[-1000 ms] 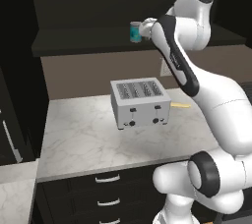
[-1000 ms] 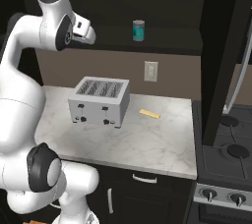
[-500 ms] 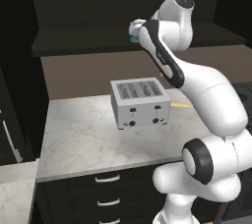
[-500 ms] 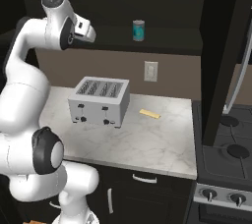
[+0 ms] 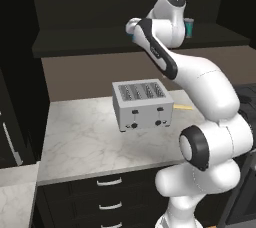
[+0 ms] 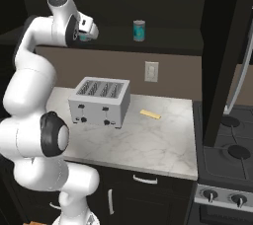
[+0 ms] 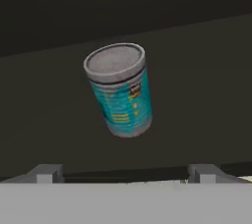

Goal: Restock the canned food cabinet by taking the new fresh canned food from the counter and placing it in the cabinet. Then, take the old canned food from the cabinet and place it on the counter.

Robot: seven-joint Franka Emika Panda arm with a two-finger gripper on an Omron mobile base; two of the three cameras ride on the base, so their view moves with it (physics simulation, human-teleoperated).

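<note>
The arm is raised and folded at the elbow in front of the toaster (image 6: 100,102), with the gripper (image 7: 126,171) at shelf height, jaws spread wide and holding nothing. A teal can (image 7: 119,89) stands upright on the cabinet (image 6: 163,46) shelf, ahead of the fingertips (image 7: 47,172) and clear of them, above and behind the toaster.

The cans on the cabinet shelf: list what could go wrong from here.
1. Two teal cans stand on the dark cabinet shelf, and the open gripper faces one of them empty; a sideways approach could tip it.
2. A knocked can could roll off the shelf edge onto the toaster or counter below.
3. The arm's elbow is in front of the toaster and may graze it while swinging.
</note>
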